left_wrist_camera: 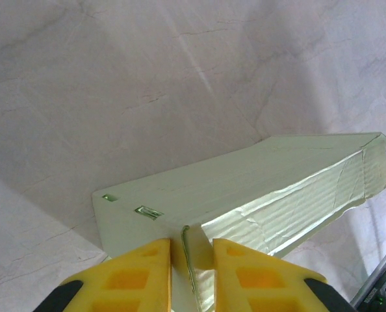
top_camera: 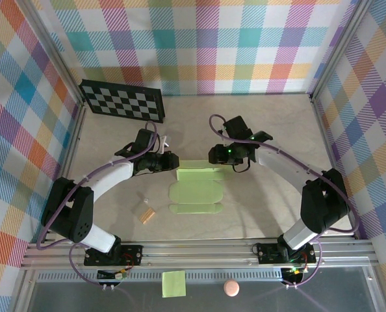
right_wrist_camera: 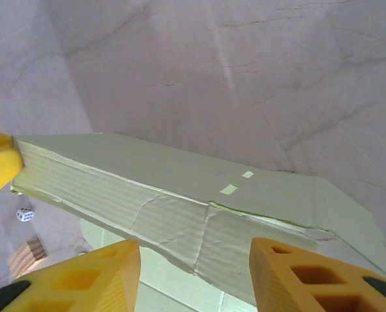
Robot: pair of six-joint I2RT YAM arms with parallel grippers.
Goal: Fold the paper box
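pale green card, one paper box (top_camera: 196, 192), left tool (left_wrist_camera: 192, 246) pinching its flap, right tool (right_wrist_camera: 194, 244) spread

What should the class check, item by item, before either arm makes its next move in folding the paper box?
1. Left tool gripping the paper box: ok, a card edge is pinched in it.
2. Right tool open: ok, jaws wide apart, the raised card in front of them.
3. Far flap lifted: ok.
4. Near flaps folded: not ok, flat on the table.
5. Tan block clear of the box: ok, apart on its left.
6. Left grip firm enough to pull: cannot tell.
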